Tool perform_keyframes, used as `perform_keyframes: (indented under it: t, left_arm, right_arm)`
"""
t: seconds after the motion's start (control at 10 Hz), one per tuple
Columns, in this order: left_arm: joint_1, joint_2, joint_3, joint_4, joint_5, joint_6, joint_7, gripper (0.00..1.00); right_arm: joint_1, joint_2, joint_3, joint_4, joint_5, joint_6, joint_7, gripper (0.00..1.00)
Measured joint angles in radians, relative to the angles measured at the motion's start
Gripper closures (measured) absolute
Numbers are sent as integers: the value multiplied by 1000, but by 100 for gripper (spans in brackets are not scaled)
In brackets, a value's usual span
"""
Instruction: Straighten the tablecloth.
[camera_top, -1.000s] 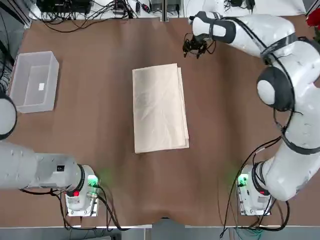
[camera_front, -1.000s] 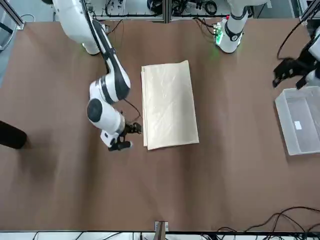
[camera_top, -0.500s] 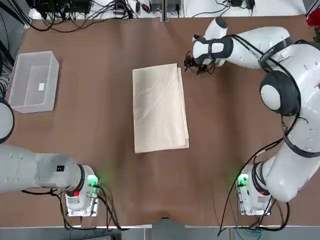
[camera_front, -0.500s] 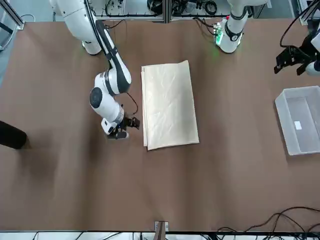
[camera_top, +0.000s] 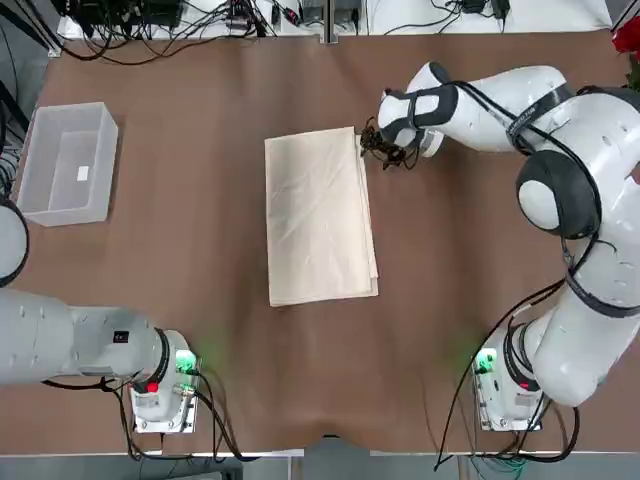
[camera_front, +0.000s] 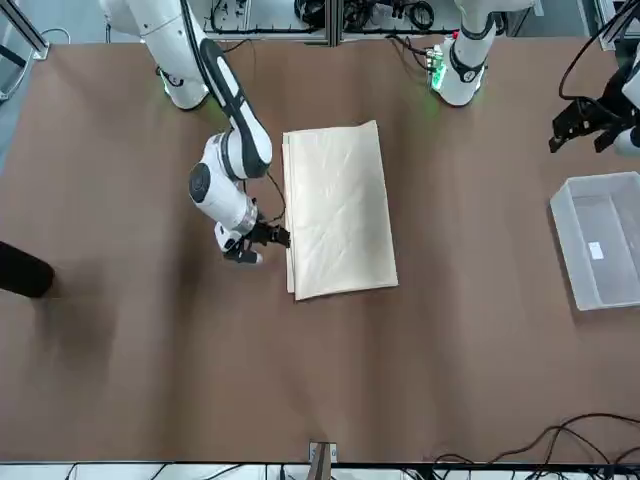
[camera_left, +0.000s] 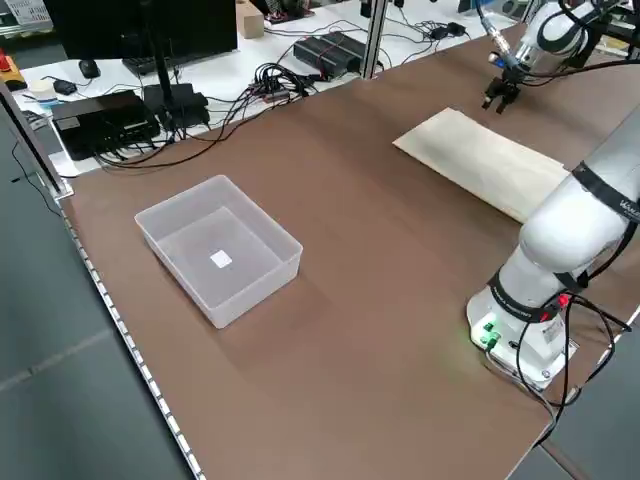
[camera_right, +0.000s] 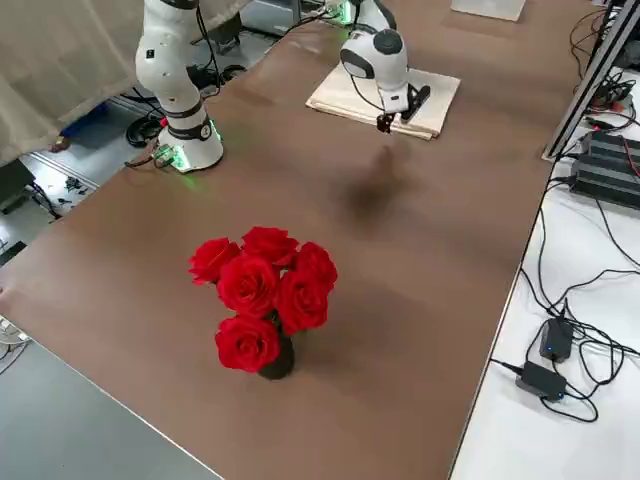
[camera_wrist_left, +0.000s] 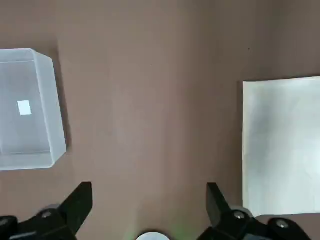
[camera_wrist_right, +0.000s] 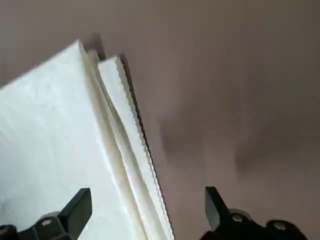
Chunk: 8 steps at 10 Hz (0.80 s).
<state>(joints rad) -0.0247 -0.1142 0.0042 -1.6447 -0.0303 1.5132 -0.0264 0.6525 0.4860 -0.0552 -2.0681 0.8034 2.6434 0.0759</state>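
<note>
I read the tablecloth (camera_top: 320, 216) as still folded, a layered rectangle at the centre of the top view on the brown tabletop (camera_top: 200, 250); unfolding and flattening remain. My right arm reaches across the upper right of that view, its tool (camera_top: 381, 147) low beside the cloth's far right corner, fingers apart and gripping nothing. My left tool (camera_front: 589, 122) hangs at the front view's right edge, near the clear bin (camera_front: 600, 238), fingers spread.

Cream-beige tablecloth (camera_top: 320, 219) on a dark brown table (camera_top: 200, 250), see-through bin (camera_top: 67, 162) with a white label, red roses (camera_right: 262, 292), white arms with black fingers (camera_wrist_right: 75, 210).
</note>
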Motion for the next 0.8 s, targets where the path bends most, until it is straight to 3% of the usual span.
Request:
perform_keyframes:
  t: [0.4, 0.8]
  left_arm:
    - [2, 1, 4, 0, 0, 17, 1, 0]
    - [2, 2, 4, 0, 0, 23, 3, 0]
  right_arm:
    - [-2, 0, 20, -53, 24, -38, -191, 0]
    - [-3, 0, 31, -71, 224, -112, -388, 0]
